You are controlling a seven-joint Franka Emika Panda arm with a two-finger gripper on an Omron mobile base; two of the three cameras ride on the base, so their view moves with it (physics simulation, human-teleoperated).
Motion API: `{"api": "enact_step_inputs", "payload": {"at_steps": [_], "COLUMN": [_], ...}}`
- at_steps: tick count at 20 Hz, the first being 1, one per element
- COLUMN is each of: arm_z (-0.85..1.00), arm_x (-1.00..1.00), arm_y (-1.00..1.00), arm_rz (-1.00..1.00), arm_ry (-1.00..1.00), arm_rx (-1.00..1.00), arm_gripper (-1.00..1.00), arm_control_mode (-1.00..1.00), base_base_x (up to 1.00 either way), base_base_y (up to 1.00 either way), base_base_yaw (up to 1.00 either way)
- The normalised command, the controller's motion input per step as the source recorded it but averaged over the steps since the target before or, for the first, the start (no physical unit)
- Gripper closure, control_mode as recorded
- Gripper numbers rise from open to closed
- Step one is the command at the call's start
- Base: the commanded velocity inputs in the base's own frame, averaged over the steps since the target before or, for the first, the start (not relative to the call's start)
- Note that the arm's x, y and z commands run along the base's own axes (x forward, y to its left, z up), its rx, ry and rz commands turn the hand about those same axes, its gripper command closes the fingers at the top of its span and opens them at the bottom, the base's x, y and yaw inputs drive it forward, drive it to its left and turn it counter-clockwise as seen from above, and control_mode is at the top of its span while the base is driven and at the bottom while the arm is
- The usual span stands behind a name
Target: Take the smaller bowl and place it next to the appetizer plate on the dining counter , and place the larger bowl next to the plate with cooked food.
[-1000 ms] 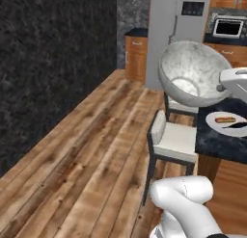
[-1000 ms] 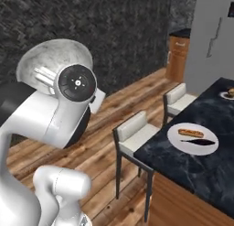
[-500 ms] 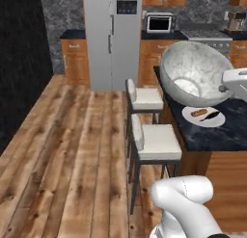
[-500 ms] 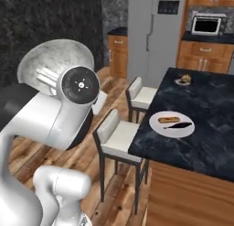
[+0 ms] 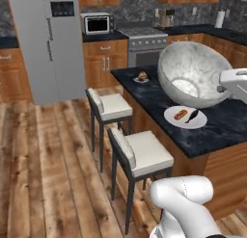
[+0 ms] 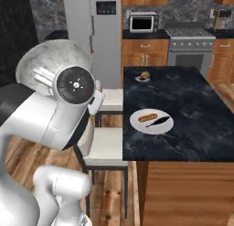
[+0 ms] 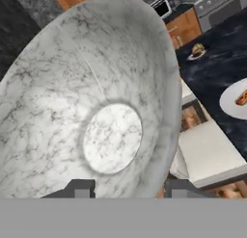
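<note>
The larger bowl, grey-white marbled, hangs tilted in the air short of the dining counter, its inside facing the left base view. My gripper is shut on its rim at the right. In the hand view the larger bowl spreads wide, with my gripper straddling its near rim. The plate with cooked food lies on the counter. The appetizer plate sits at the counter's far end. The smaller bowl is out of view.
Two white-seated stools stand along the counter's left side. A grey fridge, a microwave and a stove line the back wall. Wooden floor lies to the left.
The whole scene has swung as the base turned: the dark wall is gone from the left base view and the counter now lies ahead. The larger bowl stays in my gripper.
</note>
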Motion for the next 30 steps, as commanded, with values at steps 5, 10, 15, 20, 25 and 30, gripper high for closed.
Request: {"api": "enact_step_inputs", "payload": {"at_steps": [5,10,15,20,25,30], "arm_z": [0.00,0.00,0.00,0.00,0.00,0.00], "arm_x": [0.00,0.00,0.00,0.00,0.00,0.00], "arm_y": [0.00,0.00,0.00,0.00,0.00,0.00], "arm_rz": [0.00,0.00,0.00,0.00,0.00,0.00], "arm_ry": [0.00,0.00,0.00,0.00,0.00,0.00], "arm_rx": [0.00,0.00,0.00,0.00,0.00,0.00], "arm_gripper": [1.00,1.00,1.00,1.00,1.00,1.00], "arm_control_mode": [1.00,1.00,1.00,1.00,1.00,1.00], "base_base_x": [0.35,0.01,-0.07,0.23,0.75,0.76], "base_base_y": [0.33,0.68,1.00,0.99,0.56,0.10], "base_base_yaw": [-0.63,-0.58,-0.44,-0.42,-0.44,-0.44]}}
